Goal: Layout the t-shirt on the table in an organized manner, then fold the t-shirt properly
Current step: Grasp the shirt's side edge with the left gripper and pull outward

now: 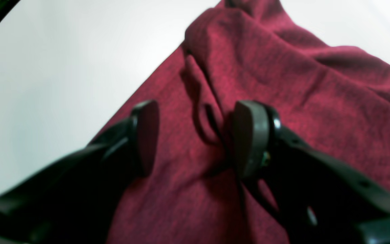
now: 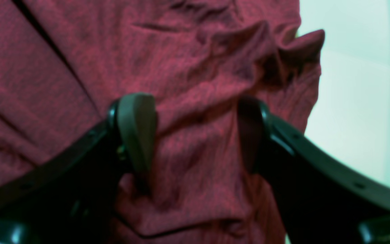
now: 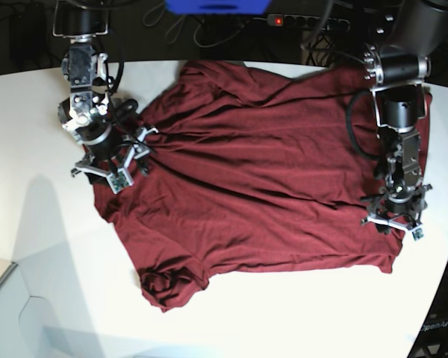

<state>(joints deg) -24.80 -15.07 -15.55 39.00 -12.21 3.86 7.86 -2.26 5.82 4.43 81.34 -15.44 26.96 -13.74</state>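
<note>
The dark maroon t-shirt (image 3: 261, 171) lies spread over the white table (image 3: 45, 246), wrinkled, with a bunched sleeve at its lower left corner. My left gripper (image 3: 392, 224) stands over the shirt's right edge. In the left wrist view the left gripper (image 1: 198, 139) is open, its pads astride a fold of the t-shirt (image 1: 283, 101). My right gripper (image 3: 108, 175) is at the shirt's left edge. The right wrist view shows the right gripper (image 2: 195, 135) open, with rumpled t-shirt (image 2: 195, 67) cloth between and under its fingers.
A power strip (image 3: 284, 20) with a red light, cables and a blue object (image 3: 216, 6) sit beyond the table's far edge. The table's curved edge runs along the lower left (image 3: 7, 280) and right. White table (image 1: 46, 84) shows left of the cloth.
</note>
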